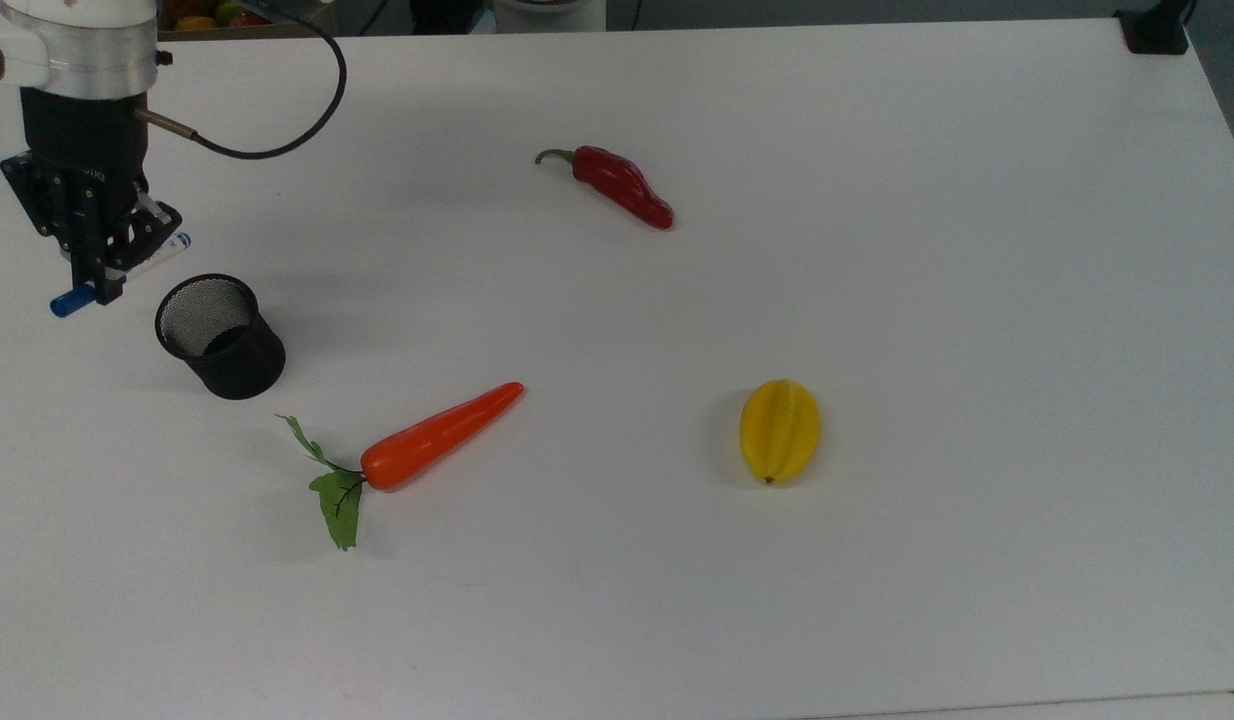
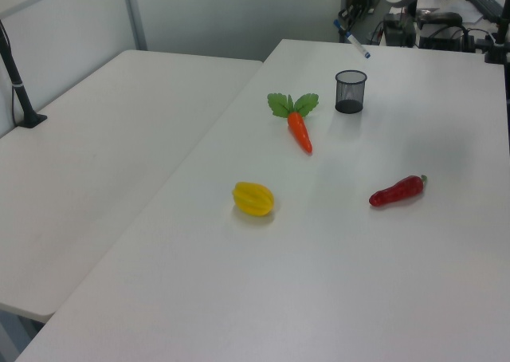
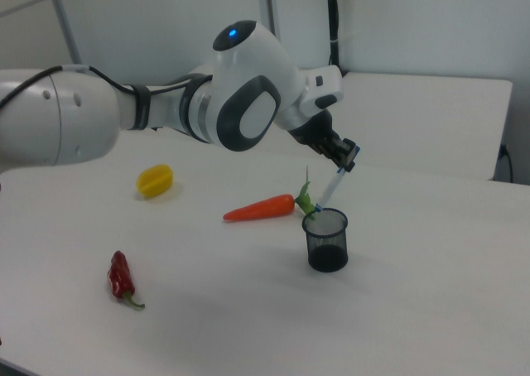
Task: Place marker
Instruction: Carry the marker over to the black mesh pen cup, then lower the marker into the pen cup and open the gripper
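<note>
Gripping the marker point(image 1: 117, 273) near its blue-capped end, at the top view's far left: the gripper point(image 1: 105, 268), hanging above the table point(image 1: 877, 600) with the marker tilted, blue cap toward the top view's lower left. Held in the air, touching neither table nor cup. Just to the top view's right of it, standing upright, a black mesh cup point(image 1: 220, 337). Seen in the right view with the marker point(image 3: 332, 185) slanting down from the gripper point(image 3: 345, 162), lower end just above the rim of the cup point(image 3: 325, 239), not inside it. Further right in the top view, lying flat, an orange carrot point(image 1: 440, 435) with green leaves toward the cup. Beyond that, nearer the top view's upper edge, a red chilli pepper point(image 1: 622, 186). Rightmost, well apart from the rest, a yellow starfruit point(image 1: 779, 430). In the left view, the marker point(image 2: 352, 41) up beyond the cup point(image 2: 350, 91).
</note>
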